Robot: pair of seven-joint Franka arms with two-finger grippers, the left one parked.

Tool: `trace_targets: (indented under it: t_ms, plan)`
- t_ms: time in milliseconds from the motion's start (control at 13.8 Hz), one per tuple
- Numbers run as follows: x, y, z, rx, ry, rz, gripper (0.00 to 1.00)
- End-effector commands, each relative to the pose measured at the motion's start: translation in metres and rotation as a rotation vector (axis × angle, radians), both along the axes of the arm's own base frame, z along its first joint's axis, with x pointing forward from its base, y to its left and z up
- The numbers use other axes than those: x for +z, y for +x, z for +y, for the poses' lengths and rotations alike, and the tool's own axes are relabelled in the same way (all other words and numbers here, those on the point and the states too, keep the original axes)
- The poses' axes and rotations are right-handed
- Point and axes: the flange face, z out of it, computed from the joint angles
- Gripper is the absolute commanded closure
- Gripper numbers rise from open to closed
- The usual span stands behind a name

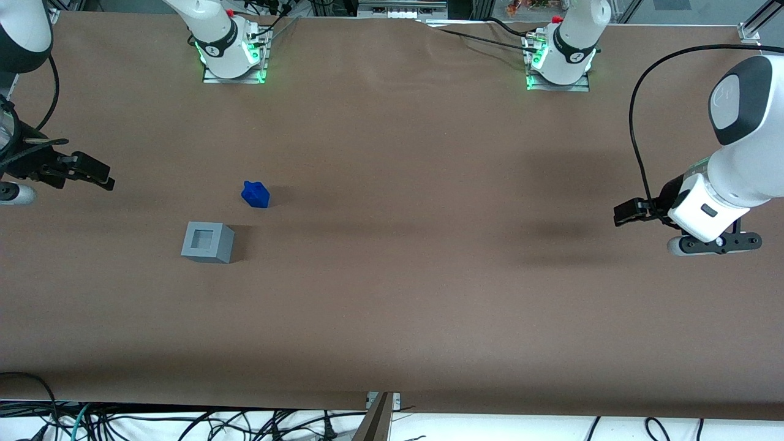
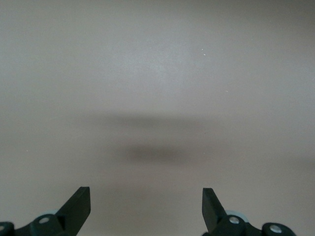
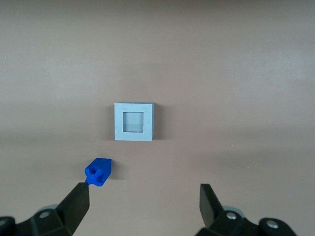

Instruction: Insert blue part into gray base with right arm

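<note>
A: Status of the insertion?

B: Not started, by my reading. The blue part (image 1: 256,195) rests on the counter (image 1: 429,294), untouched. The base (image 1: 207,242) stands near it, slightly closer to the front camera, with a clear gap between them. Its square recess faces up and holds nothing.

A: Where is the right arm (image 1: 21,37)?

B: At its own end of the counter, well apart from both things. The end effector (image 1: 92,173) hangs above the counter and carries nothing.

A: Finger state?

B: Spread. The right wrist view shows the two fingers (image 3: 76,204) wide apart with bare counter between them. In that view the blue part (image 3: 99,171) sits just past one fingertip, and the base (image 3: 134,122) lies farther out, roughly on the centre line.

A: Remaining steps?

B: All of them, I judge: approach the blue part, descend, pinch it, lift, carry it over the recess, align, lower, release. Alignment looks like the critical step, since the part's top is uneven.
</note>
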Motion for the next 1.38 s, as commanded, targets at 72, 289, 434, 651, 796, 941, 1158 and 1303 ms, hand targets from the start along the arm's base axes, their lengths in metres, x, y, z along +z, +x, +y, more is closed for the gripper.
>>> trace_targets:
  t_ms: [72, 289, 434, 651, 796, 941, 1158, 1303]
  plan:
    - [0.005, -0.006, 0.006, 0.023, 0.002, 0.068, 0.01]
    - [0.005, -0.005, 0.005, 0.024, -0.005, 0.065, 0.01]
    - [0.003, -0.004, 0.009, 0.026, -0.034, 0.069, 0.01]
    - [0.004, -0.006, 0.006, 0.031, -0.029, 0.075, 0.01]
    - [0.005, -0.007, 0.006, 0.034, -0.029, 0.077, 0.01]
    - [0.004, -0.011, 0.007, 0.060, -0.027, 0.106, 0.01]
    - [0.006, -0.015, 0.008, 0.092, -0.023, 0.116, 0.01]
    - [0.005, -0.016, 0.011, 0.095, -0.021, 0.125, 0.01]
